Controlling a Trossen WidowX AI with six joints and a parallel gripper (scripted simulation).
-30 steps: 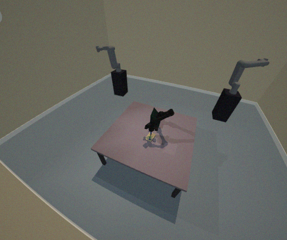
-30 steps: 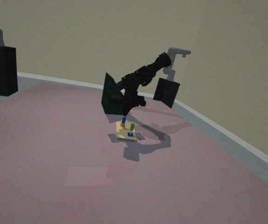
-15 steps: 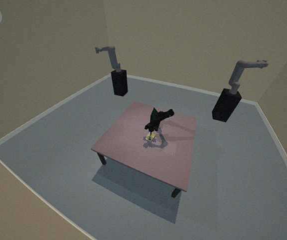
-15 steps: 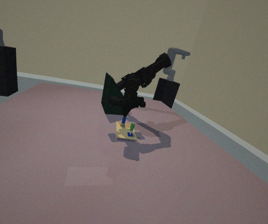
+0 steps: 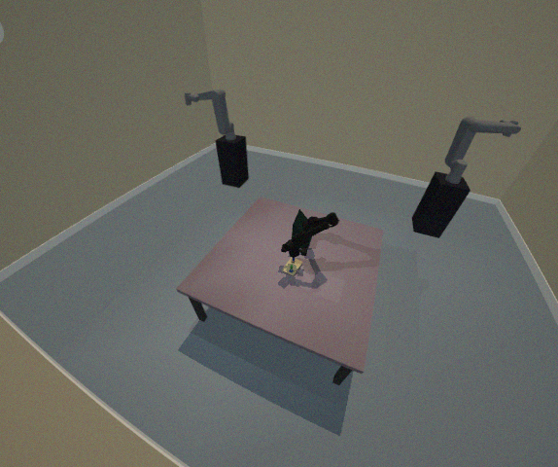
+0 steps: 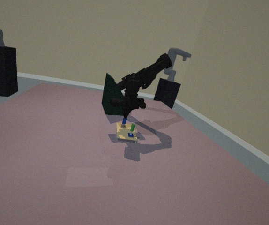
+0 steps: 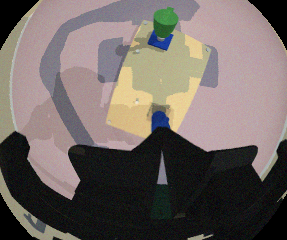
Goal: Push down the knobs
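Note:
The circuit board (image 5: 297,263) (image 6: 120,133) (image 7: 125,110) is a pale yellow plate on the table. A green knob (image 6: 132,127) (image 7: 165,22) stands above a blue potentiometer (image 6: 130,135) (image 7: 160,41), with a short piece of pale shaft showing between them. A blue knob (image 6: 124,121) (image 7: 160,120) stands over a greyish potentiometer (image 6: 123,125) (image 7: 159,108) at the board's other end; any gap beneath it is too small to judge. My gripper (image 6: 125,117) (image 7: 161,131) is shut and empty. Its tips are at the blue knob's top, hiding part of it; contact is unclear.
A dark green upright panel (image 5: 298,223) (image 6: 110,99) stands on the pink table (image 5: 249,281) (image 6: 57,145) behind the board, close beside my arm. Two grey arms on black pedestals (image 5: 232,161) (image 5: 439,204) stand beyond the table. Shadows of my arm cross the board and table.

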